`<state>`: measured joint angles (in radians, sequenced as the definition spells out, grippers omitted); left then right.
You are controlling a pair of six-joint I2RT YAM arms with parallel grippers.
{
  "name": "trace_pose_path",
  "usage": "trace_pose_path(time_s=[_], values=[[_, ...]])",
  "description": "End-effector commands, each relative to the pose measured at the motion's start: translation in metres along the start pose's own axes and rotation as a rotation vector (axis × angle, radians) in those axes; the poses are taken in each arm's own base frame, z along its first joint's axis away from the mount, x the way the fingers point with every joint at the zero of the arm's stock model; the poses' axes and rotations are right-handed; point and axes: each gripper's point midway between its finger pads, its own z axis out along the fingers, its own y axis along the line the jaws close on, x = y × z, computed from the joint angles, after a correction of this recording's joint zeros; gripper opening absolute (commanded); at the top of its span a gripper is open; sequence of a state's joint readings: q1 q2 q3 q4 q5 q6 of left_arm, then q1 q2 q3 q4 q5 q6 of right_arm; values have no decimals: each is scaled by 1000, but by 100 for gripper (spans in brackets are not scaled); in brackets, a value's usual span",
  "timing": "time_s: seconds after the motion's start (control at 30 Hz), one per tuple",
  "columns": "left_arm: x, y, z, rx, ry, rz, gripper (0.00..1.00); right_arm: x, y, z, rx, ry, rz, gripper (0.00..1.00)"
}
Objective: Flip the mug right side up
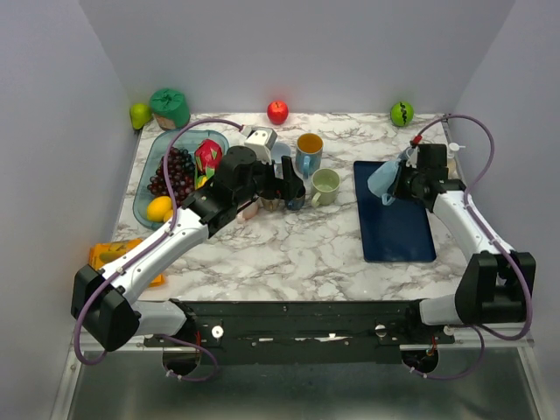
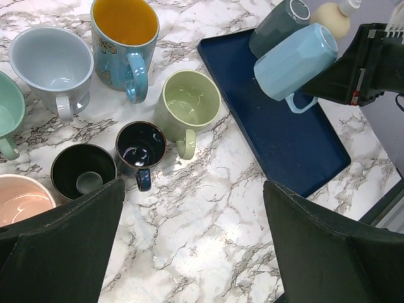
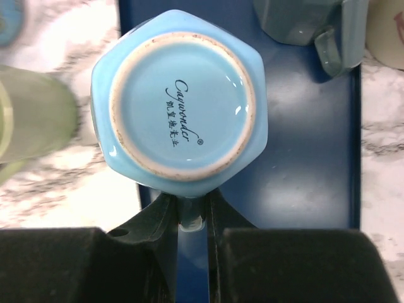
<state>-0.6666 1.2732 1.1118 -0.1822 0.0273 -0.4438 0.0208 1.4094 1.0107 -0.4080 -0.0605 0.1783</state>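
A light blue faceted mug (image 1: pixel 382 182) hangs tilted above the dark blue tray (image 1: pixel 398 234), its base up and toward my right wrist camera. My right gripper (image 1: pixel 401 184) is shut on its handle. In the right wrist view the mug's base (image 3: pixel 180 101) fills the top and the gripper (image 3: pixel 192 205) pinches the handle over the tray (image 3: pixel 297 158). The left wrist view shows the mug (image 2: pixel 293 60) in the air above the tray (image 2: pixel 278 145). My left gripper (image 2: pixel 194 189) is open and empty over bare marble, beside the upright mugs (image 1: pixel 293 188).
A dark teal mug (image 2: pixel 278 25) stands upside down at the tray's far end. Upright mugs stand mid-table: green (image 2: pixel 186 104), blue with yellow inside (image 2: pixel 123 35), grey (image 2: pixel 53 63), small dark (image 2: pixel 141 148). A fruit dish (image 1: pixel 153 188) is at left, a red apple (image 1: pixel 277 111) at the back.
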Motion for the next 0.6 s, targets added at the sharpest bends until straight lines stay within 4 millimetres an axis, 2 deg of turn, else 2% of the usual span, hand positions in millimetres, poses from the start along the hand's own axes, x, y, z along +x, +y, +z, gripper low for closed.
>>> trace_pose_path(time_s=[0.0,0.17,0.33,0.47,0.5,0.57], values=[[-4,-7,-6,43,-18,-20,99,-19,31,-29,-138,-89,78,1],[-5,-15,-7,77,-19,-39,99,-32,52,-65,-243,-173,121,1],[-15,-25,-12,120,-43,-51,99,-49,78,-106,-390,-274,144,1],[-29,-40,-21,189,-84,-56,99,-63,101,-143,-534,-356,182,1],[-31,-43,-22,204,-86,-66,99,-70,110,-160,-593,-400,168,1],[-35,-57,-25,274,-89,-77,99,-74,121,-176,-661,-427,189,1]])
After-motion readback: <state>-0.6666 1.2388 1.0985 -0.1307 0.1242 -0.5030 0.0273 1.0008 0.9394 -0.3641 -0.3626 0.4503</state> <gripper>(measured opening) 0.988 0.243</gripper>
